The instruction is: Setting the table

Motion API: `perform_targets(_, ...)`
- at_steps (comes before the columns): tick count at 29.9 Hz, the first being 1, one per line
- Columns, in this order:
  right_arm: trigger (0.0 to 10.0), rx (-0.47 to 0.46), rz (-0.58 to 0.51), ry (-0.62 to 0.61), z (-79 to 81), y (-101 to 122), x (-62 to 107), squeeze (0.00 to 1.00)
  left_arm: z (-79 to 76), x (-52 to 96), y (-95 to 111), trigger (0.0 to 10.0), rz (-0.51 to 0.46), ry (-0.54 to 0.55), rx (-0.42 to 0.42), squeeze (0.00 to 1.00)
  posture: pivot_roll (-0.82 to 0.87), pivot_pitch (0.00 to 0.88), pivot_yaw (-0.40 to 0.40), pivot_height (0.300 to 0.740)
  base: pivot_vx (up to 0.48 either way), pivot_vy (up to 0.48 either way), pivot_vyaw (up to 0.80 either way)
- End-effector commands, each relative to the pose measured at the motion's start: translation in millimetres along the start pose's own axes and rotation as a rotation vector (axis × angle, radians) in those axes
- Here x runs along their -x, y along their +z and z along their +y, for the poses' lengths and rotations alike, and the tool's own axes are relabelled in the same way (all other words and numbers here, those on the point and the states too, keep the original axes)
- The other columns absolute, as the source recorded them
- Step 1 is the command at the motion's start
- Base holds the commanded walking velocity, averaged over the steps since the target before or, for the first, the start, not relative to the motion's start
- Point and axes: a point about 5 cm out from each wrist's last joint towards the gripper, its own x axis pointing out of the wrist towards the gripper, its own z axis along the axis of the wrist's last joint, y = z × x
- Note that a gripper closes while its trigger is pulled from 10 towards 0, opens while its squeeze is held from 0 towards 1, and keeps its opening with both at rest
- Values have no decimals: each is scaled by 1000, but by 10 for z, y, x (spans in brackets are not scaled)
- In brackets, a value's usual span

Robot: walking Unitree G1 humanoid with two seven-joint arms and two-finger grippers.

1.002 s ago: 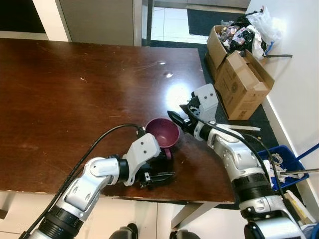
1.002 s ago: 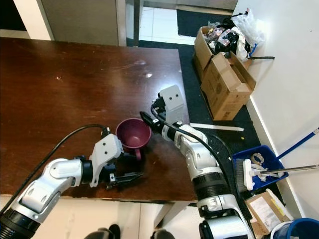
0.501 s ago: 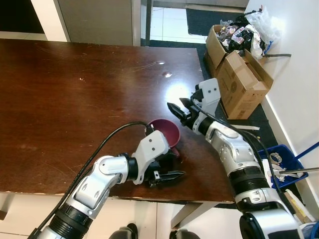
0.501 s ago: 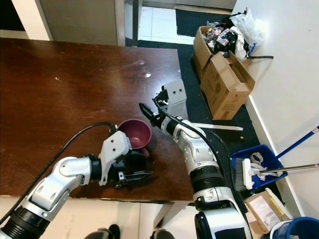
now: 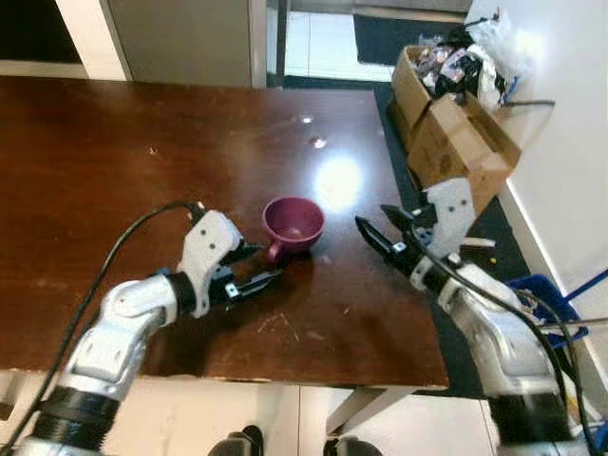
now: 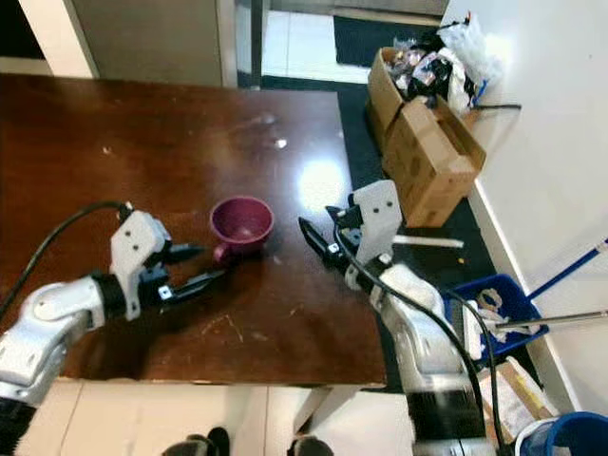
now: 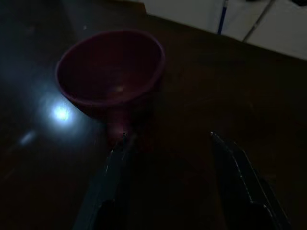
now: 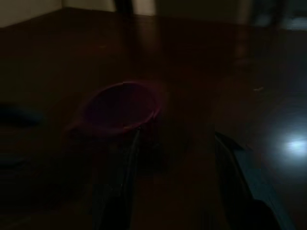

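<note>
- maroon cup [image 5: 293, 221] sitting upright on the dark wooden table [image 5: 114, 171], near its right end, handle pointing toward the left gripper [image 5: 257, 265]
- left gripper hovering just beside the handle, fingers spread apart, gripping nothing; one fingertip close to the handle, contact unclear
- right gripper [image 5: 377, 235] hanging on the cup's other side, apart from it, fingers parted, holding nothing
- both wrist views looking at the cup beyond their left fingertip, dark
- cardboard boxes [image 5: 454, 142] sitting on the floor past the table's right edge
</note>
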Motion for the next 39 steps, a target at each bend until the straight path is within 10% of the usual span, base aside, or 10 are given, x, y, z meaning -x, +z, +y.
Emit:
perform_targets(1, 10000, -23, 11, 29, 104, -22, -6, 0, -88, -43, -13, 10000, -1, -41, 7, 0, -68, 55, 27, 740, 0, 0, 0)
perform_targets(29, 10000, 28, 107, -105, -106, -139, -165, 0, 15, -805, -130, 10000, 20, 267, -17, 0, -88, 50, 48, 740, 0, 0, 0)
perform_targets(39, 10000, 44, 126, -123, -203, -184, -160, 0, -190, -634, 22, 10000, -69, -9, 72, 0, -78, 49, 53, 740, 0, 0, 0)
